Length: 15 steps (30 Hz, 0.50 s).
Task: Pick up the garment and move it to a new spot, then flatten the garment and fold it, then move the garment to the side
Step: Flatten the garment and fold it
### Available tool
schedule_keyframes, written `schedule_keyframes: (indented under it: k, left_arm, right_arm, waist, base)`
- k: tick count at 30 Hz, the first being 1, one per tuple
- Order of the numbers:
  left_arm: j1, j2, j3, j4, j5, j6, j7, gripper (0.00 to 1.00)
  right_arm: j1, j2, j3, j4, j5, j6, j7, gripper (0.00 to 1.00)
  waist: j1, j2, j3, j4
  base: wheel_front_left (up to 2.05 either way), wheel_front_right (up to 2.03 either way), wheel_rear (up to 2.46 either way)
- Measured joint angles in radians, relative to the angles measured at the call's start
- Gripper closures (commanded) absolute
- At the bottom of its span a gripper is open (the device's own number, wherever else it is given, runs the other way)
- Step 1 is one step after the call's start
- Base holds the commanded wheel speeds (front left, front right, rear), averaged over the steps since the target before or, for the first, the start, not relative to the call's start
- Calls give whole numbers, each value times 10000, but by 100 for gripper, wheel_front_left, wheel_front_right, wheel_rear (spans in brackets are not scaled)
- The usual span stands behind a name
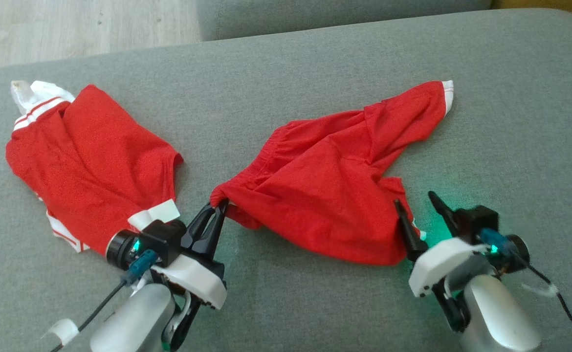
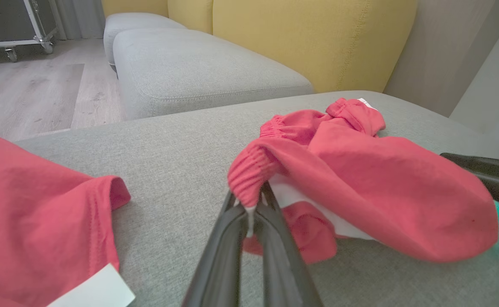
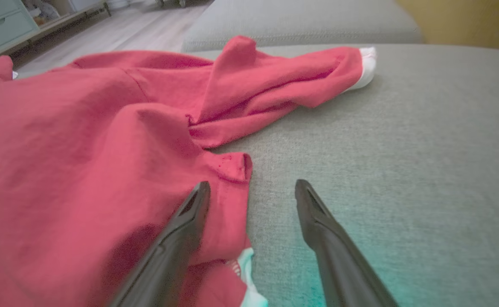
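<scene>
While the grey cushion [image 1: 286, 68] spans nearly the whole head view, a strip of wooden floor [image 1: 71, 29] shows at the upper left of the frame. In the left wrist view a yellow backrest [image 2: 309, 38] stands at the top centre.

Garment [image 1: 330, 186]: red shorts, rumpled, right of centre on the cushion. One leg stretches toward the upper right and ends in a white cuff [image 1: 448, 93]. The body bunches toward the lower centre.

Second red garment [image 1: 90, 166]: white trim, lying at the left of the frame. It is apart from the shorts, with bare cushion between the two.

Left gripper [image 1: 220, 208]: lower left-centre of the head view. Its jaws are pressed narrow on the waistband [image 2: 249, 170] at the garment's left corner. In the left wrist view the gathered elastic sits pinched right at the fingertips [image 2: 239, 213], with the cloth draping off to the right of them.

Right gripper [image 1: 414, 198]: lower right of the frame, at the garment's lower right edge. Its jaws are spread wide and nothing sits between them. In the right wrist view one finger overlaps the red hem and the other lies over bare cushion. Contact with the cloth cannot be told. Green glow on the cushion beside this gripper.
</scene>
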Motion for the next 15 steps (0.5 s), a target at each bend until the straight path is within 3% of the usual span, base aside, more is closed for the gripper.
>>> schedule_keyframes:
  k: [13,14,15]
  left_arm:
    - [-1,-192,-88,-17,2,-12,-2,100]
    - [-1,-198,-98,-13,2,-12,-2,100]
    - [-1,-203,-107,0,2,-12,-2,100]
  right_arm:
    - [-1721,-42,1189,2071,541,0,1325,0]
    - [-1853,-46,1229,2209,543,0,1327,8]
    - [-1975,-48,1260,2326,566,0,1327,62]
  waist:
    - [0,0,-12,219]
    - [1,0,-13,233]
    - [1,0,-21,245]
  base:
    - [0,0,0]
    - [0,0,0]
    - [0,0,0]
